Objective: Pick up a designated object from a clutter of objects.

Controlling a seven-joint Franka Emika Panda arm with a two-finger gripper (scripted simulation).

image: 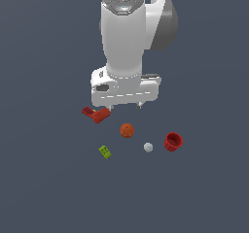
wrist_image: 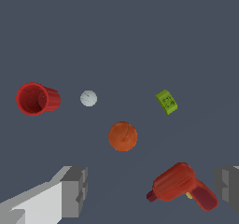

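Observation:
The designated object, a tiny lime-green block (image: 105,152) (wrist_image: 166,101) with dark dots on top, lies flat on the dark floor at the near left of the clutter in the exterior view. My gripper (image: 124,106) (wrist_image: 151,190) hangs open above the far side of the clutter, well apart from the block, with nothing between its fingers (wrist_image: 74,190). A red drill-like toy (image: 96,114) (wrist_image: 182,185) lies roughly below the gripper. An orange ball (image: 127,130) (wrist_image: 123,136) sits between the gripper and the block.
A small white ball (image: 148,147) (wrist_image: 88,98) rests to the exterior view's right of the block. A red cup (image: 172,141) (wrist_image: 37,99) stands upright farther right. The floor is a plain dark grey surface.

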